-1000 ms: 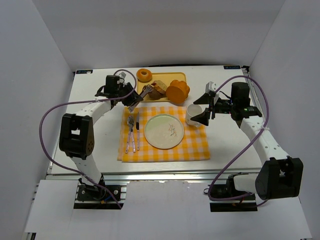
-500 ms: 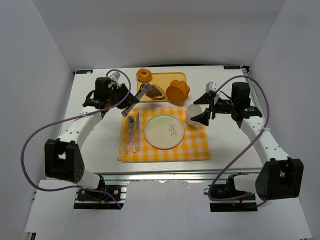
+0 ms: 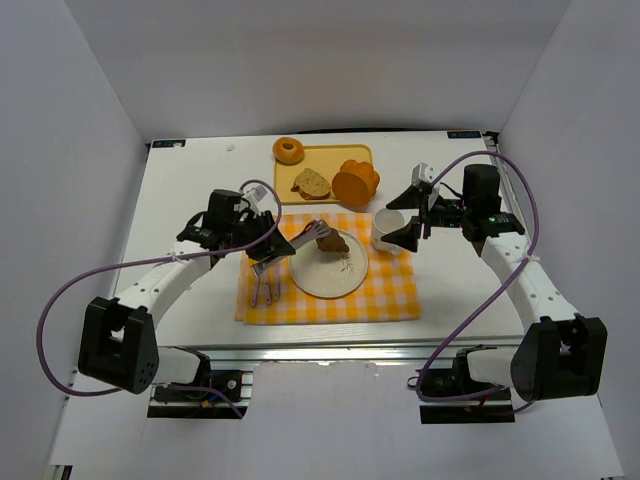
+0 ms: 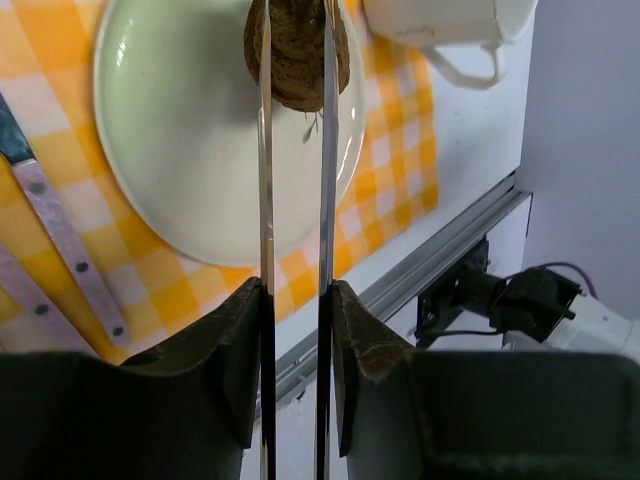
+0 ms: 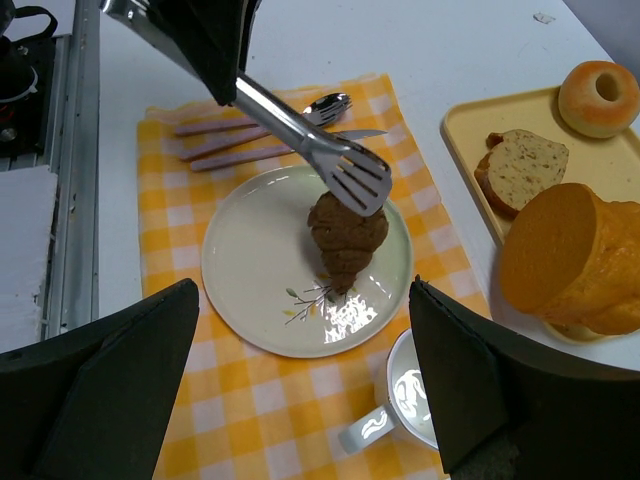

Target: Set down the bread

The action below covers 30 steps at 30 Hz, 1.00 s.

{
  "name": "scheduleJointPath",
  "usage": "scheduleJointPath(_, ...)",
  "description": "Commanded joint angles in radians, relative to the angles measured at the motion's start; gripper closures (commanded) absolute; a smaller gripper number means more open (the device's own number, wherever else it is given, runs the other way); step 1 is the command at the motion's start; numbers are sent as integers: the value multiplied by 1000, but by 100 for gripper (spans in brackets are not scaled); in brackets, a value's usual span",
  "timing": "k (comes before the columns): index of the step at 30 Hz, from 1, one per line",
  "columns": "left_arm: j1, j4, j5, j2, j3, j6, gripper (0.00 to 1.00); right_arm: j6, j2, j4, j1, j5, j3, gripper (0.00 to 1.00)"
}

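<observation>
crowding the plate [image 3: 318, 277] are a white mug [image 3: 386, 229] at its right, cutlery [image 3: 263, 290] at its left, partly hidden under the left arm, and a yellow tray [image 3: 345, 153] behind it with a donut [image 3: 290, 150], an orange cake [image 3: 355, 182] and the tan slice [image 3: 311, 183]. the left gripper [image 3: 258, 237] pinches tongs [image 3: 296, 243], whose tips clamp the dark chunk [image 3: 331, 241] over the plate's back part; it may be touching the plate. the right gripper [image 3: 405, 217] is spread wide beside the mug.

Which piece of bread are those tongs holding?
Find the yellow checked cloth mid-table, with a pale round plate on it. Over that plate, metal tongs pinch a dark brown lumpy chunk, unlike the tan speckled slice on the tray behind.
</observation>
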State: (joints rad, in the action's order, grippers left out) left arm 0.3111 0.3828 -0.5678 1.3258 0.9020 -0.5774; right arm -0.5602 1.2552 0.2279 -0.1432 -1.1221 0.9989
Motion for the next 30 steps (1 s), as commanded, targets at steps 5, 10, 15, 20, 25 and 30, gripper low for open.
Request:
scheduleJointPath(5,66,-18,-9,9,-5,28,58,9,-19,-32,7,-25,0,11)
scheduleJointPath(10,69,30,45,27,58,67,41,10,-31,-30,7,-19,-11,11)
scheduleJointPath(15,69,39,46,32,92,67,37,9,-34,-28,7,-19,-19,11)
scheduleJointPath(20,68,44,68,26,118,60,37,9,-31,-32,7,-22,-19,10)
scheduleJointPath(25,21,51,126,36,161,65,40,9,-30,-35,7,-25,-19,11)
scheduleJointPath(30,-104,15,131,104,238,96,48,9,-28,-38,8,-30,-20,11)
